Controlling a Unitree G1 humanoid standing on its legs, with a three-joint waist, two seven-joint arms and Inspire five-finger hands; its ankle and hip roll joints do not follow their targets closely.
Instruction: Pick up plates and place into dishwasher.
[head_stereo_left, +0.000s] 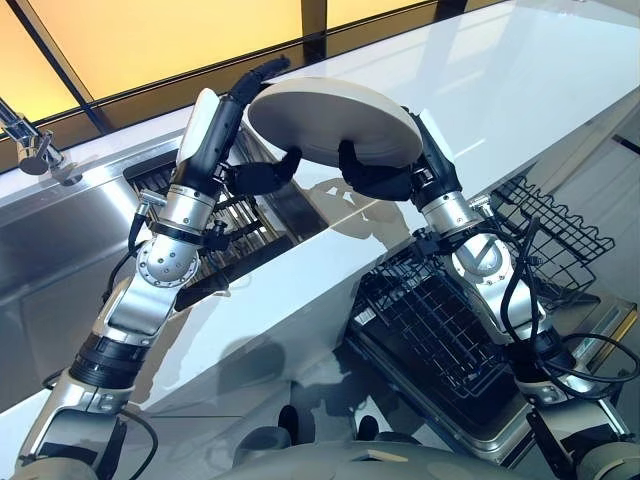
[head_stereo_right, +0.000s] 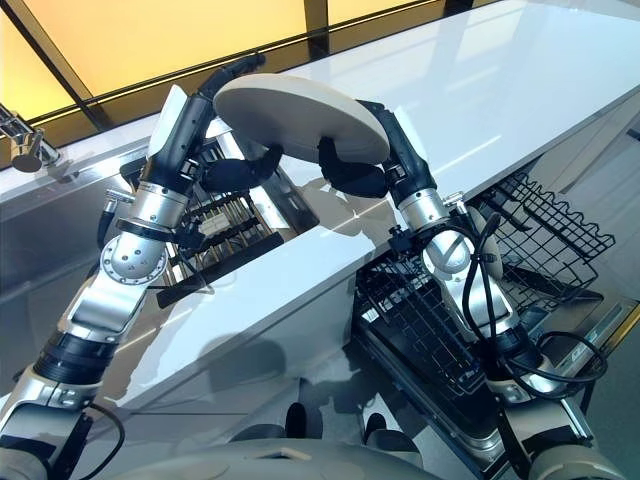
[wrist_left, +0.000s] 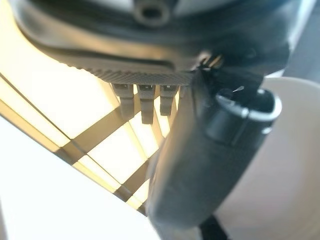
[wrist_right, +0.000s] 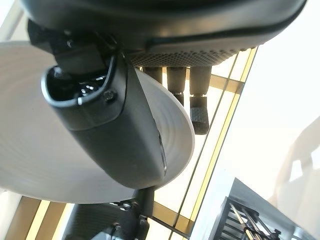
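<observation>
Plate (head_stereo_left: 335, 120), round and cream, is held in the air in the right hand, above the white surface (head_stereo_left: 520, 90). Left hand (head_stereo_left: 262, 172) is letting go of its left edge, with the thumb curled under the rim. Right hand (head_stereo_left: 375, 178) grips the right side: thumb under the plate and fingers (wrist_right: 192, 95) over the far edge. Dishwasher rack (head_stereo_left: 440, 320) of black wire stands open below the surface, near the right arm
</observation>
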